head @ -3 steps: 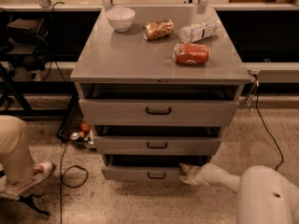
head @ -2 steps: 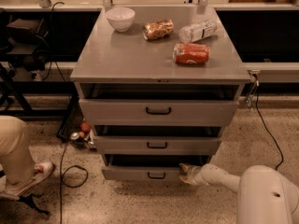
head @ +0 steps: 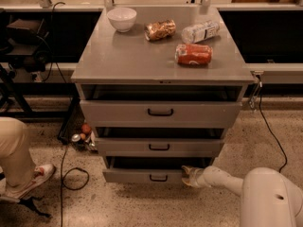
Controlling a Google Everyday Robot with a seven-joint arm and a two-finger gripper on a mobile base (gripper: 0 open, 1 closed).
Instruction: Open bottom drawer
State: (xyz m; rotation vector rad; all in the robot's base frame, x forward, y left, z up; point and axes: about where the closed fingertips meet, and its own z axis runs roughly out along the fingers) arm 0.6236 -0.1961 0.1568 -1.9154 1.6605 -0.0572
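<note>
Down at floor level on the right, the white arm [head: 227, 182] is reaching in, the claw [head: 191, 176] sitting against the right end of the bottom drawer [head: 137, 176]; it is partly open. That drawer is sitting lowest of three, a dark gap showing above its front. Farther back, a red can [head: 193, 54] and a white bowl [head: 122, 19] are resting on the counter [head: 142, 65].

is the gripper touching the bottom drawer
Cannot tell: the camera view shows the gripper overlapping the right front edge of the bottom drawer, but contact itself isn't plain.
</note>
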